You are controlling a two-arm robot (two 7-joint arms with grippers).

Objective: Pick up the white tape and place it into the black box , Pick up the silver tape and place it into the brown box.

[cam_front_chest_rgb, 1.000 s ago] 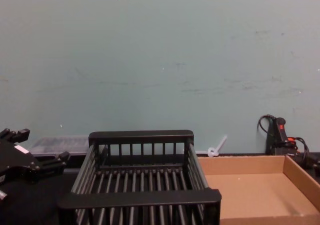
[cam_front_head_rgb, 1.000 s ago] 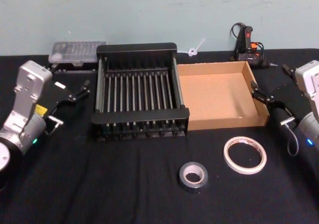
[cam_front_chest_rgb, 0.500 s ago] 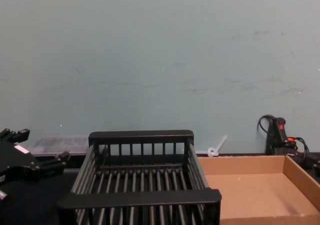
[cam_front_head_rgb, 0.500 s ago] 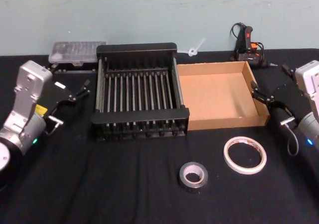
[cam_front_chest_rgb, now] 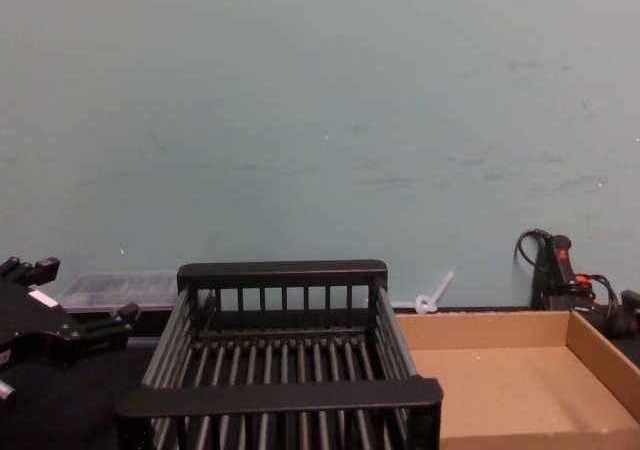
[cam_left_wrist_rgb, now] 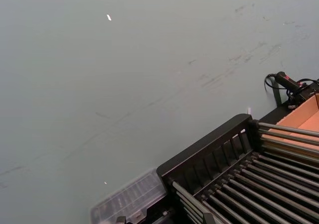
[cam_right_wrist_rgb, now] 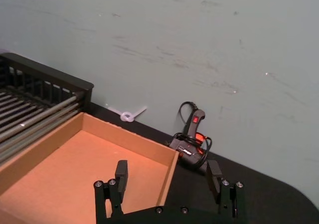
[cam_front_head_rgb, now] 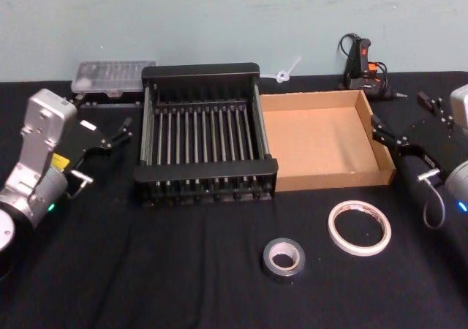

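Right gripper (cam_right_wrist_rgb: 169, 180) is hovering wide open, empty, beside the brown box (cam_front_head_rgb: 322, 140); left gripper (cam_front_head_rgb: 102, 142) open, idling. Risk: grabbing the silver tape (cam_front_head_rgb: 284, 259) instead of the adjacent white tape (cam_front_head_rgb: 359, 227).

Black box (cam_front_head_rgb: 205, 172): glossy slatted plastic
Brown box (cam_front_head_rgb: 322, 175): matt cardboard
Silver tape (cam_front_head_rgb: 283, 259): dull sheen
Worktop (cam_front_head_rgb: 146, 270): matt black cloth
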